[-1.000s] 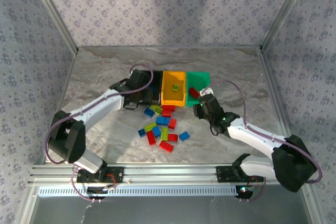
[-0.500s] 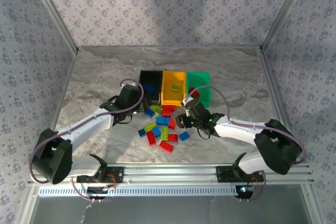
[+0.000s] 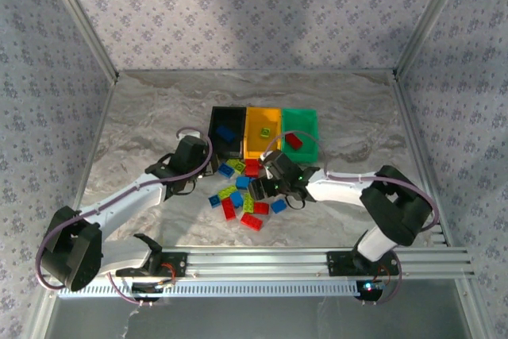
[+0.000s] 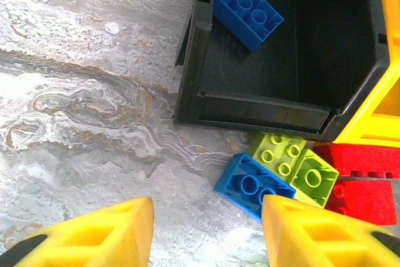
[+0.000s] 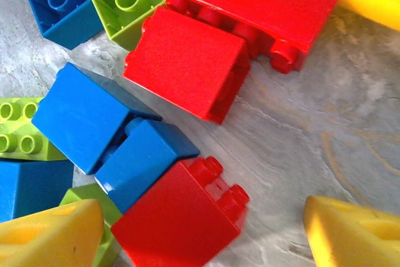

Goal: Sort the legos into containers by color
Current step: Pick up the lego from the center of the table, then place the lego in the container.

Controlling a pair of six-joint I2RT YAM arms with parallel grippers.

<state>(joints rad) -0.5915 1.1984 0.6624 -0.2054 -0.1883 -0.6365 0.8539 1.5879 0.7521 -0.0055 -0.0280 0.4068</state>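
Just in front of the orange bin the legos lie loose on the marbled table. They are glossy hard blocks in red, blue and lime, studded on top and hollow where tipped over. They overlap, so a count is uncertain.

The right gripper hangs over the part of the pile nearest that bin. Its yellow wedge fingers are spread wide and cut off at the frame's lower edge. A red brick lies between them; whether the left finger touches it cannot be told.

The left gripper hovers in front of and left of the orange bin, fingers apart over bare stone, only their tips in view. Beyond it a blue brick and a lime brick lie touching near the orange bin's near left corner, beside red ones cut off by the right edge.

Against the orange bin's left side stands the smooth-walled black bin. A long blue brick leans on its left wall, top end out of frame. The orange bin holds a lime piece, too small to make out. On its right, the green bin holds one red piece.
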